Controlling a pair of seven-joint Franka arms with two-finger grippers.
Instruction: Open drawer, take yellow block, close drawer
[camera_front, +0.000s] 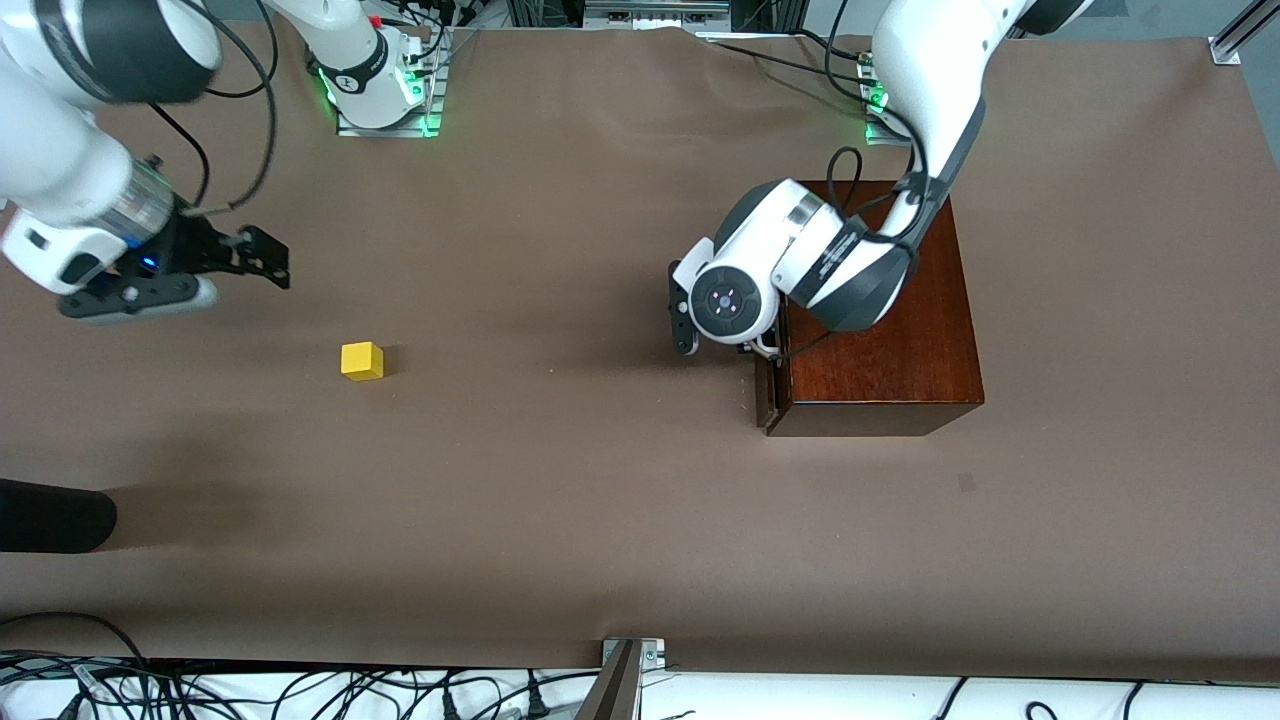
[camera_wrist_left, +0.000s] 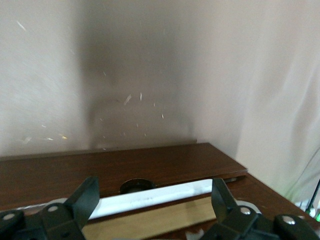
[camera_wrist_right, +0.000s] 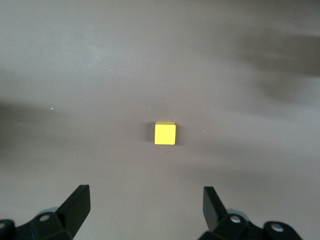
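Observation:
The yellow block (camera_front: 362, 361) sits on the brown table toward the right arm's end, outside the box. It also shows in the right wrist view (camera_wrist_right: 165, 133). My right gripper (camera_front: 268, 258) (camera_wrist_right: 145, 192) hangs open and empty above the table, with the block ahead of its fingers. The dark wooden box (camera_front: 880, 330) stands toward the left arm's end. Its drawer front (camera_front: 771, 395) stands out a little from the box. My left gripper (camera_front: 765, 352) (camera_wrist_left: 155, 196) is open at that front. The white bar handle (camera_wrist_left: 165, 194) runs between its fingers, with a pale wood strip (camera_wrist_left: 150, 222) beside it.
A black rounded object (camera_front: 50, 515) juts in at the table's edge at the right arm's end, nearer the front camera than the block. Cables (camera_front: 300, 690) lie along the table's front edge. The arm bases (camera_front: 385, 85) stand along the back.

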